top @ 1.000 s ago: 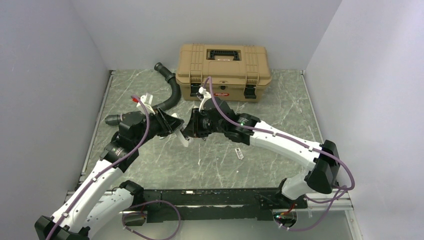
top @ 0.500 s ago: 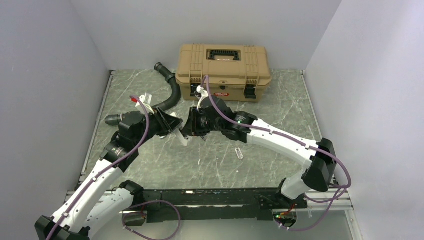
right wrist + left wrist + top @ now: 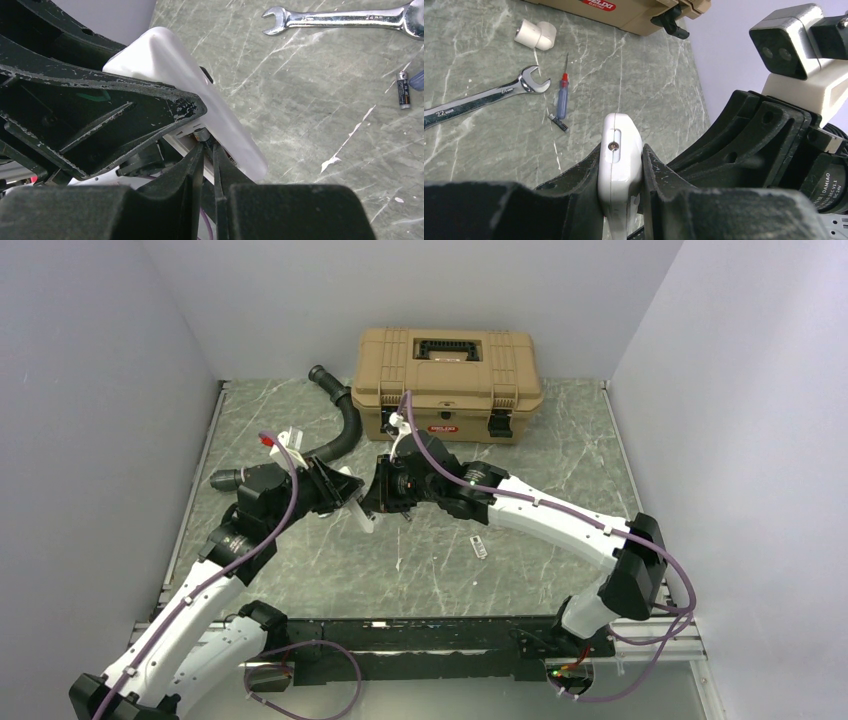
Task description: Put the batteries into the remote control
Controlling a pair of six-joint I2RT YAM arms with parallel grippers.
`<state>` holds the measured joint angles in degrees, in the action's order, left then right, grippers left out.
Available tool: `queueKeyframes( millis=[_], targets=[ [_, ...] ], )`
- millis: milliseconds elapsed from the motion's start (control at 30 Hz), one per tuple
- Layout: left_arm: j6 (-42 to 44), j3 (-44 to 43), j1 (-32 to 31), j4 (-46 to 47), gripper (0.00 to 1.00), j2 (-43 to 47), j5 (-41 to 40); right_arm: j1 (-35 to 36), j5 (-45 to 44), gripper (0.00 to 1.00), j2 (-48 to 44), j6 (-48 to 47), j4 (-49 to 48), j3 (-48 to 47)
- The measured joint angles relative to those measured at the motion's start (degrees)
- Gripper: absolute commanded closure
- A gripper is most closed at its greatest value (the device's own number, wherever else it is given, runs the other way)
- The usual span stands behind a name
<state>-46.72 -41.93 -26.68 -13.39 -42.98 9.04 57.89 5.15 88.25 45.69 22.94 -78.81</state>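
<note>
The white remote control stands edge-on between the pads of my left gripper, which is shut on it above the table. From the top it shows as a white piece where the two grippers meet. My right gripper presses its tips against the remote control's open underside. Its jaws are nearly together, pinching a dark battery whose silver end sits at the compartment. Another battery lies loose on the table.
A tan toolbox stands at the back, with a curved black hose to its left. A wrench, a small screwdriver and a stubby white cylinder piece lie on the marbled table.
My right arm has edged a little left, toward the left gripper and the remote control. The left arm has held still.
</note>
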Motion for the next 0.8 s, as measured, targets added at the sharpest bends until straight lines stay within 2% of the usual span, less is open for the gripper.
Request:
queueKeyframes(
  millis=[200,267,367,633,800],
  targets=[
    [0.02,0.0,0.0,-0.04,1.0,0.2,0.11,0.0,0.44,0.85,0.04,-0.02,-0.17,0.0],
    [0.04,0.02,0.0,-0.07,1.0,0.39,0.11,0.0,0.63,0.8,0.04,-0.04,-0.28,0.0],
    [0.15,0.02,0.0,-0.26,1.0,0.61,0.09,-0.04,1.31,0.77,0.04,-0.28,-0.39,0.0],
    [0.59,0.02,0.0,-0.28,1.0,0.85,0.17,-0.13,1.9,0.94,0.04,-0.87,-0.55,0.0],
    [0.76,0.35,0.02,-0.13,1.0,0.98,0.15,-0.15,1.92,0.99,-0.09,-1.99,-0.7,0.17]
  ],
)
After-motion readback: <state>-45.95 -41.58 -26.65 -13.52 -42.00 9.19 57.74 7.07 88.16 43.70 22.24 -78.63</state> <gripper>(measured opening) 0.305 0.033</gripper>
